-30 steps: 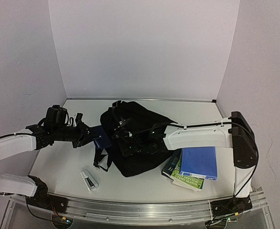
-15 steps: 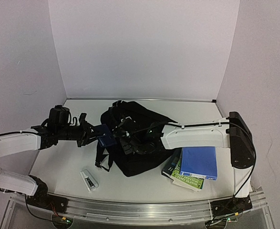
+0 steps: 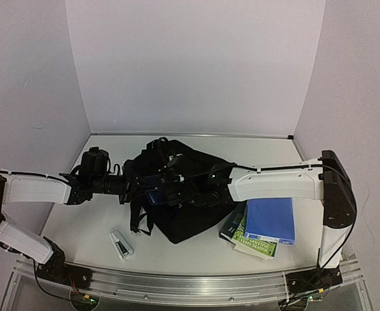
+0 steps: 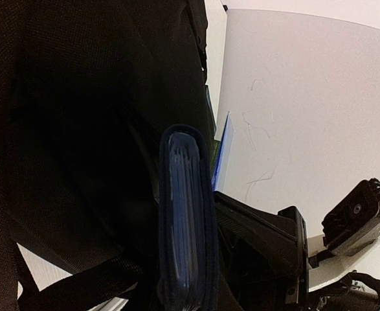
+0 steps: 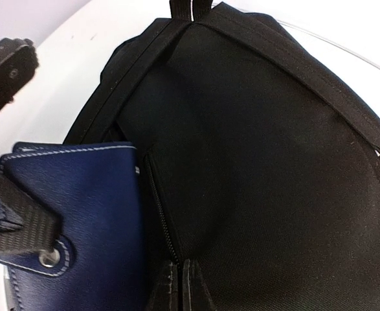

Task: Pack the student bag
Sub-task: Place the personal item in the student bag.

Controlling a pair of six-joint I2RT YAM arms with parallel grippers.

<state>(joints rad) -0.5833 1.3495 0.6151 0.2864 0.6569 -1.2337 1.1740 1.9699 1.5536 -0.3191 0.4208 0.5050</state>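
You're early on: left claw [image 3: 138, 188] clamps the wallet [image 5: 79, 207] at the student bag [image 3: 190, 220], right claw [image 5: 182, 280] pinches its fabric (books [image 3: 267, 223] lie unpacked).

Losing right gripper [image 3: 173, 188] against black backpack [image 3: 196, 217] from above; not resolving jaw stance, not settling it from right wrist view either. Seeing wallet [image 4: 186, 227] only edge-on in left wrist view, cropped at bottom edge; getting it cropped at bottom in right wrist view too. Catching one finger [image 4: 257, 249] of left gripper [image 3: 131, 189] beside it; not seeing the other, behind wallet. Finding green book [image 3: 240, 238] mostly buried under blue book [image 3: 270, 220]; not reading its print. Not identifying small white item [image 3: 120, 245] near front: too small.
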